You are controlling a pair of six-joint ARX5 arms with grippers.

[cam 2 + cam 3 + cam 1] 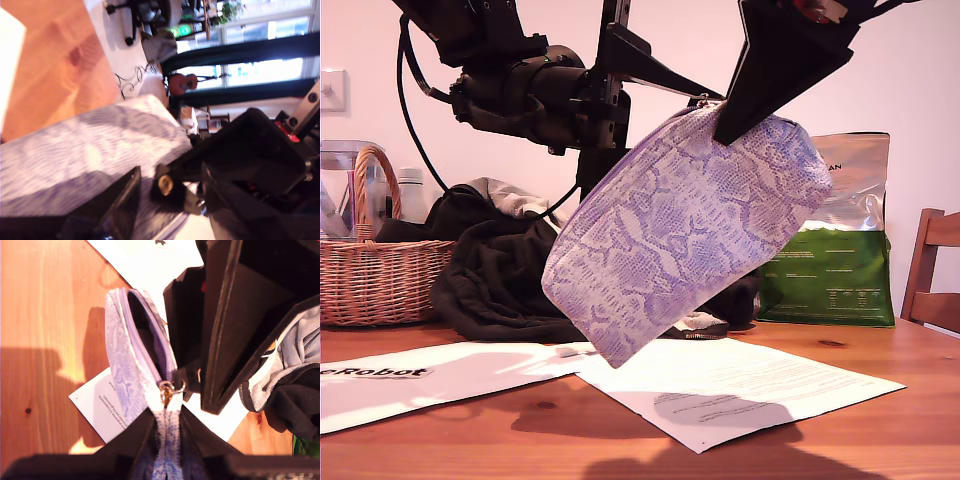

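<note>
Bench: snakeskin pouch hangs tilted above it, mouth open. Judged soft and light, best held at the zip seam. My second end effector clamps that seam. My first end effector meets the zip pull; I cannot tell its grip.

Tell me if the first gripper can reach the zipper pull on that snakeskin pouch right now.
Probably yes. The zipper pull hangs exposed just past my second gripper, which pinches the pouch, and my first gripper sits right beside it.

Lilac snakeskin-print pouch; black clothes; green bag; tan wicker basket.
</note>
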